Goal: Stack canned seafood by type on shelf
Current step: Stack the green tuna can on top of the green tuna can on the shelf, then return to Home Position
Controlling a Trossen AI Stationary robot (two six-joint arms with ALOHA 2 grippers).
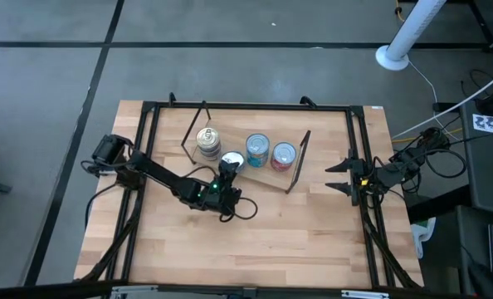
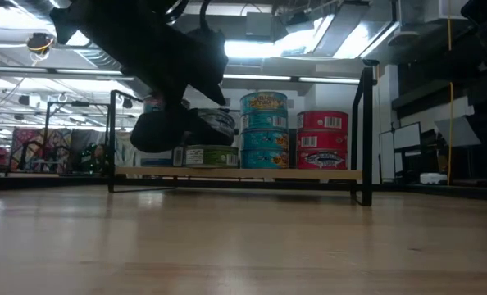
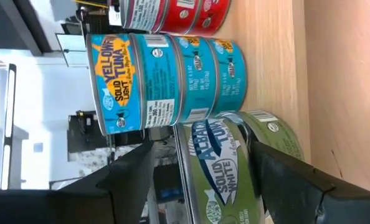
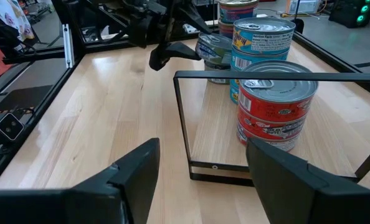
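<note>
The shelf is a light-wood board on black wire legs at the middle of the table. It carries a gold-lidded stack, a teal stack of three and a red stack. Between gold and teal, a green albacore tin sits on a second green tin. My left gripper is open and reaches in level from the near side. One finger stands off the upper tin's lid side, with a gap showing. The other finger is under the upper tin. My right gripper waits open at the table's right edge.
Black frame rails run along the tabletop's left, right and far sides, and the shelf's wire end frame stands before my right gripper. Cables trail from both arms. Bare wood lies across the table's near half.
</note>
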